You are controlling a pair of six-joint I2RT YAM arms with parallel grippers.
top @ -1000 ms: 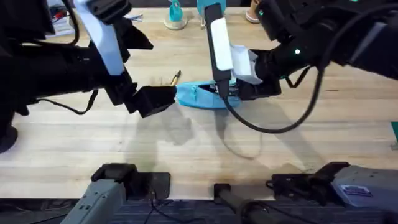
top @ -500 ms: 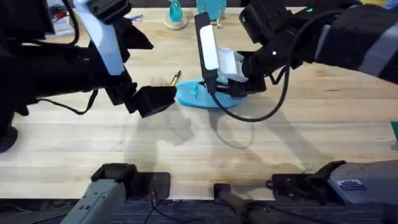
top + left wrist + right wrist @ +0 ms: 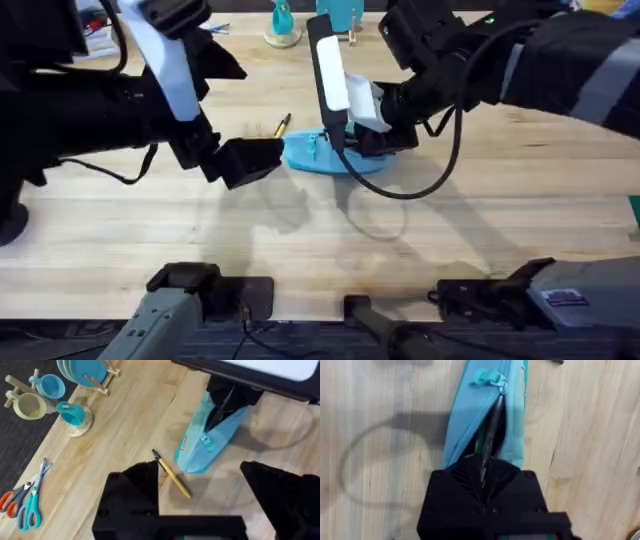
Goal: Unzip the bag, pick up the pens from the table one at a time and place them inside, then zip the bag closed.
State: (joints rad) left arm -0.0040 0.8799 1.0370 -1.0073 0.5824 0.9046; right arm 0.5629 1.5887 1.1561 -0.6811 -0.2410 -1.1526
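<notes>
The light blue bag point(image 3: 312, 153) lies on the table point(image 3: 450, 230) with its zip open point(image 3: 502, 415). My right gripper point(image 3: 362, 140) hangs right over it, shut on the silver-grey pen point(image 3: 491, 430), whose far end reaches into the opening near the teal zip pull point(image 3: 486, 377). The yellow pen point(image 3: 281, 126) with its dark tip rests on the wood beside the bag's left end point(image 3: 171, 474). My left gripper point(image 3: 250, 160) hovers just left of the bag, fingers point(image 3: 135, 485) open wide, with the yellow pen below the gap point(image 3: 200, 495). The bag point(image 3: 207, 445) shows there too.
Orange and teal-handled scissors point(image 3: 25, 502) lie far left near the table edge. A mug rack with cups point(image 3: 45, 395) and a plate rack point(image 3: 85, 370) stand at the back. Bare wood stretches in front of the bag.
My right gripper has shifted left and lower along the bag, bringing the silver-grey pen over and into the open zip. The left arm has stayed put.
</notes>
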